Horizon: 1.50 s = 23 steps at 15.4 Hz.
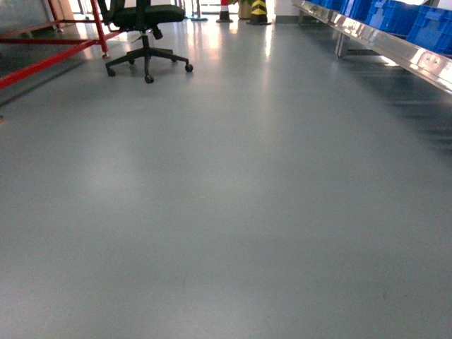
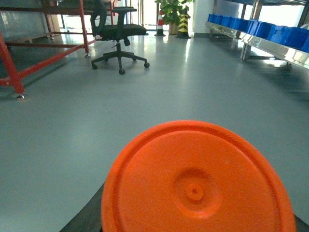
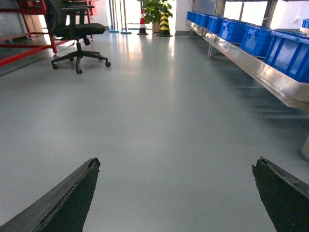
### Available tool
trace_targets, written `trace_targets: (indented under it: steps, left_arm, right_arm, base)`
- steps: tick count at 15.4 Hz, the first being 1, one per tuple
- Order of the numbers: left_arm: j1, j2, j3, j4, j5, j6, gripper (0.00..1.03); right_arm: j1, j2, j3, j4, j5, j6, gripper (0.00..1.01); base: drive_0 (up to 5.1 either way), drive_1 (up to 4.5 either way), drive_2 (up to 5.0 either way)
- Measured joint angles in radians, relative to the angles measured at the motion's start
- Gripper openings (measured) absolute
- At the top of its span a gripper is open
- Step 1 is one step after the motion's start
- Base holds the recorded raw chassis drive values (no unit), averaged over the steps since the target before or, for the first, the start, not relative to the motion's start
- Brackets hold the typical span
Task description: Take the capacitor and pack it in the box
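Observation:
An orange round capacitor (image 2: 195,188) fills the bottom of the left wrist view, its flat circular end facing the camera. It sits between the jaws of my left gripper (image 2: 193,227), which is shut on it. Two dark fingers show, at the capacitor's lower left and lower right edges. In the right wrist view my right gripper (image 3: 176,164) is open wide, with only bare grey floor between its two dark fingers. Neither gripper appears in the head view. The box is out of view.
Grey floor stretches ahead. A black office chair (image 1: 145,28) and a red metal frame (image 1: 49,53) stand far left. Blue bins (image 1: 402,21) sit on a steel rack along the right. A traffic cone (image 1: 224,10) and a striped bollard (image 1: 259,10) stand at the far end.

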Motion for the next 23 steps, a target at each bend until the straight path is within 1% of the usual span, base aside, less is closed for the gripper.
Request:
trace_targets:
  steps: [23]
  left_arm:
    - [0.000, 0.000, 0.000, 0.002, 0.000, 0.000, 0.43]
  right_arm:
    - [0.000, 0.000, 0.000, 0.000, 0.000, 0.000, 0.98]
  base:
    - [-5.0, 2.48, 2.5]
